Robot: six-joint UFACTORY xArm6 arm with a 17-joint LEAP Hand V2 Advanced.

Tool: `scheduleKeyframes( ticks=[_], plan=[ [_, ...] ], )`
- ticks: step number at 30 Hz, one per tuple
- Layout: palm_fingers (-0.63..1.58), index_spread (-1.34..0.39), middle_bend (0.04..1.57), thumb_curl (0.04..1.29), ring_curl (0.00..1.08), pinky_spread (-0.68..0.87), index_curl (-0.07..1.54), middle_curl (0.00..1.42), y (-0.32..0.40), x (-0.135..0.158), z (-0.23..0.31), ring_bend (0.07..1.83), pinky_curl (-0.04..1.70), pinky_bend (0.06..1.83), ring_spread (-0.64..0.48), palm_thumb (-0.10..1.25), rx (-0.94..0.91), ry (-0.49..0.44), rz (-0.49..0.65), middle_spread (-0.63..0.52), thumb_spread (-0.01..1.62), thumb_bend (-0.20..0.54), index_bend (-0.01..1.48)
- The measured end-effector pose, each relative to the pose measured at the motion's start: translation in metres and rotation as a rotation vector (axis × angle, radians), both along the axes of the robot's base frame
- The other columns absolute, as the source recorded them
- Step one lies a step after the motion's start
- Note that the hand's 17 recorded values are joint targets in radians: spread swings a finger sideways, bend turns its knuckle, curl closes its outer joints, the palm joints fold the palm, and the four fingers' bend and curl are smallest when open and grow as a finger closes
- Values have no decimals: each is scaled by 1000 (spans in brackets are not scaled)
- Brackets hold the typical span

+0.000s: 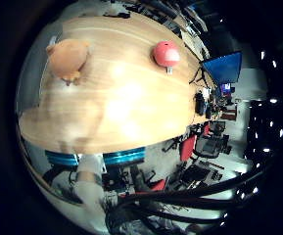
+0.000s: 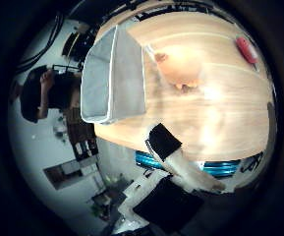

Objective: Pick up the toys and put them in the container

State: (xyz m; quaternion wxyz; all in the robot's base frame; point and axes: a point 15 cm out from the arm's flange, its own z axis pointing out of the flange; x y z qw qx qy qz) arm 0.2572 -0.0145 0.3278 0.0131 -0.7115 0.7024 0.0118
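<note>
An orange plush toy lies on the light wooden table, a short way from a grey fabric container that stands open near the table's edge. A round red toy sits further along the table, apart from the plush. My hand hovers above the table's near edge. One white finger with a black tip reaches out fairly straight and holds nothing. Neither toy touches the hand.
A blue bar runs under the table's near edge. Beyond the far end of the table stand a monitor with a blue screen and office chairs with red parts.
</note>
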Motion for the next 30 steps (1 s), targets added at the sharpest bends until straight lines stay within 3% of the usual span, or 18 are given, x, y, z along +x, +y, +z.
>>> scheduleKeyframes(
  ticks=[20, 30],
  plan=[
    [257, -439, 270, 277, 227, 377, 271, 357, -10, 7, -2, 525, 229, 531, -30, 382, 4, -9, 1, -102, 1085, -23, 158],
    [244, -441, 268, 286, 227, 366, 265, 358, -16, 52, -1, 529, 236, 562, -45, 423, 6, 12, 28, -110, 1079, -18, 150]
  ],
)
